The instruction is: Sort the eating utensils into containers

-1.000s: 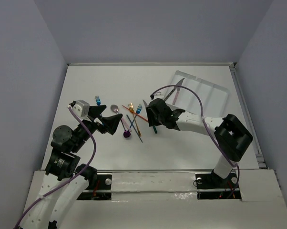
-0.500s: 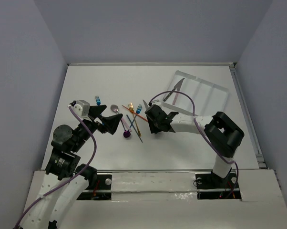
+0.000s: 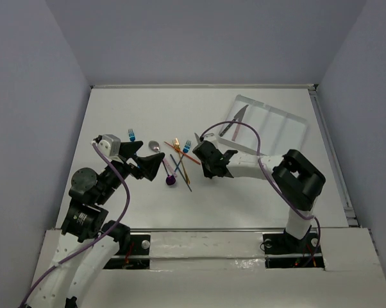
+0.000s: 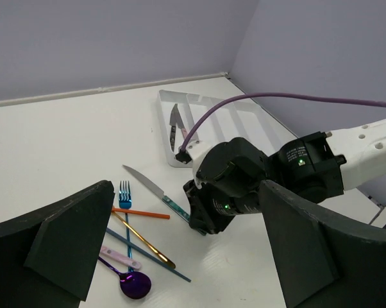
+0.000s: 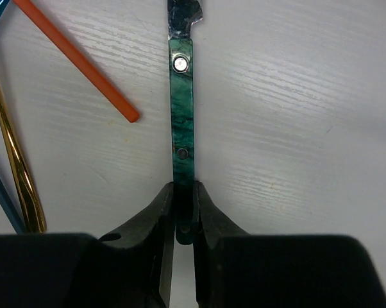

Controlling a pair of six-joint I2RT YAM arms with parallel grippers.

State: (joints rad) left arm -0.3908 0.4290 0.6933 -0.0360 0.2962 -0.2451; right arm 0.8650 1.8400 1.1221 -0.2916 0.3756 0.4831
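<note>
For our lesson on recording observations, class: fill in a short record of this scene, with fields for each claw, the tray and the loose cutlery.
Right claw: closed on the handle end of the teal-handled knife, which lies on the table
Left claw: open, holding nothing, near the purple spoon
Tray: far right; two sorted knives in the compartment nearest the pile
Loose pile: gold fork, blue fork, orange-red utensil
</note>
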